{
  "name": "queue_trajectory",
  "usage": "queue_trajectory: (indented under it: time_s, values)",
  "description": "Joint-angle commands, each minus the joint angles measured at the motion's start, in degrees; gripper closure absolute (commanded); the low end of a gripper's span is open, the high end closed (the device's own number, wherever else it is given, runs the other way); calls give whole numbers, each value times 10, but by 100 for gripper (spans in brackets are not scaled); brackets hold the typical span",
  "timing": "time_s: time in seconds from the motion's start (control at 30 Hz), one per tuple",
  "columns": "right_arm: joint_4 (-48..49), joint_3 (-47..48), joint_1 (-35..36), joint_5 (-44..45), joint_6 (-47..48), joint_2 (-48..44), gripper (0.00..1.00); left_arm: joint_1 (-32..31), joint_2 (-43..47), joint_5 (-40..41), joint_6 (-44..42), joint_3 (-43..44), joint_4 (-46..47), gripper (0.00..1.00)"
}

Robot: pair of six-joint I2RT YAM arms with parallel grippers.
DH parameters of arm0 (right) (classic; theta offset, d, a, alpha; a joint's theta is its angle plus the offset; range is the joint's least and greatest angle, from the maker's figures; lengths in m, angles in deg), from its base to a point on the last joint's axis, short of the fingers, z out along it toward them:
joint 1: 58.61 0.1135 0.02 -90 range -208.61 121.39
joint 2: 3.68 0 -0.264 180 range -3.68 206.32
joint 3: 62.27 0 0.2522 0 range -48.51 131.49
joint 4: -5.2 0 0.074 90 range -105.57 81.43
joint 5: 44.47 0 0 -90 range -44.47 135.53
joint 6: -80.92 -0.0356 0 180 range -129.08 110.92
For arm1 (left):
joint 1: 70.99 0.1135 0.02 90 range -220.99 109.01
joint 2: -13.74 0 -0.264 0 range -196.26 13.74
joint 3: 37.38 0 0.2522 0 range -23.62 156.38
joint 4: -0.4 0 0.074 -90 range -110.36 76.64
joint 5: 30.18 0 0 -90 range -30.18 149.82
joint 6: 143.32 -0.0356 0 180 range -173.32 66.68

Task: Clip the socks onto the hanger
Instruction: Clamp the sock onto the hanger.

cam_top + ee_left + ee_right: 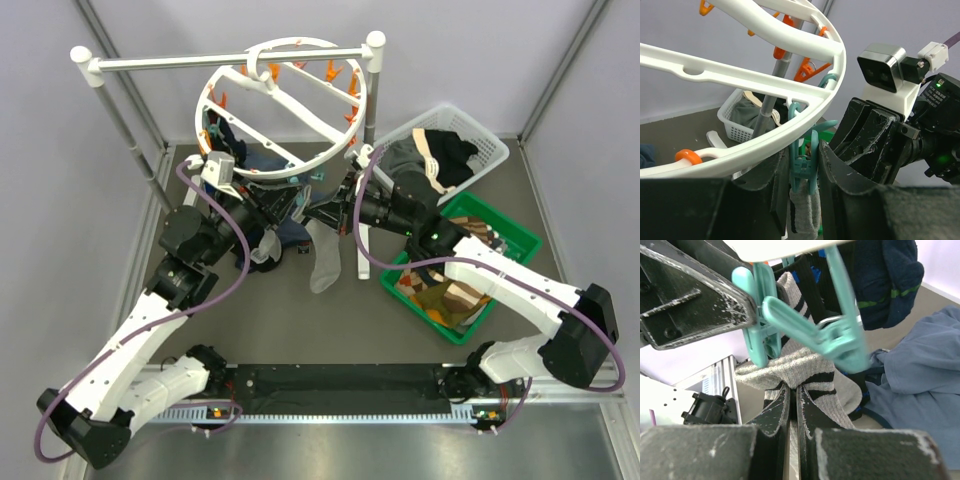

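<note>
One grey sock (795,371) pinched between right jaws.

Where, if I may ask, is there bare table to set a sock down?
Bare table lies between the arm bases and the hanging socks, left of the green bin. Under the hanger it is crowded: left pincer on a teal clip, right pincer shut on a grey sock, plus the blue garment.
</note>
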Motion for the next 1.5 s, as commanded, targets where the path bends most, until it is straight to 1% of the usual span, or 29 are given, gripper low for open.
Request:
queue_trajectory:
  time_s: [0.0,0.5,0.8,0.83,0.87,0.9,0.93,1.0,1.03,1.13,1.17,1.2,1.23,1.27,1.3,1.37,1.4,1.43,1.47]
  values:
    - [25,36,9,-2,-11,-6,100,-1,-3,-10,-21,5,2,100]
    - [27,54,19,-4,-24,2,100,0,-6,5,-25,3,-6,100]
    - [32,56,19,11,-28,-4,100,-1,-5,8,-33,8,-18,100]
    - [34,56,19,11,-29,-3,100,-1,-5,8,-34,9,-20,98]
    - [34,55,19,11,-30,-3,100,-1,-4,8,-35,9,-21,95]
    - [34,55,19,14,-31,-3,100,-1,0,9,-36,9,-20,90]
    - [35,54,19,14,-30,-3,100,-1,1,10,-37,10,-22,81]
    - [38,54,18,16,-32,-2,100,-1,5,11,-37,11,-24,70]
    - [38,55,19,17,-31,-2,100,0,6,11,-36,13,-25,58]
    - [36,58,19,21,-32,-2,100,0,12,12,-32,20,-31,44]
    - [36,58,18,23,-32,-2,100,-1,14,12,-31,25,-34,36]
    - [36,60,18,23,-32,-1,100,0,19,12,-29,29,-38,31]
    - [36,62,19,23,-32,0,96,-1,21,13,-29,32,-41,27]
    - [36,62,18,23,-31,1,94,-1,24,14,-29,39,-45,21]
    - [36,62,18,23,-32,2,91,-1,31,16,-29,42,-53,18]
    - [35,62,19,23,-34,2,83,-1,39,19,-29,54,-65,14]
    - [33,62,18,27,-32,0,78,-1,47,20,-30,59,-75,10]
    - [31,60,19,30,-29,-2,67,-1,52,22,-31,62,-81,7]
    - [23,58,19,34,-27,-3,61,-1,56,24,-32,71,-88,5]
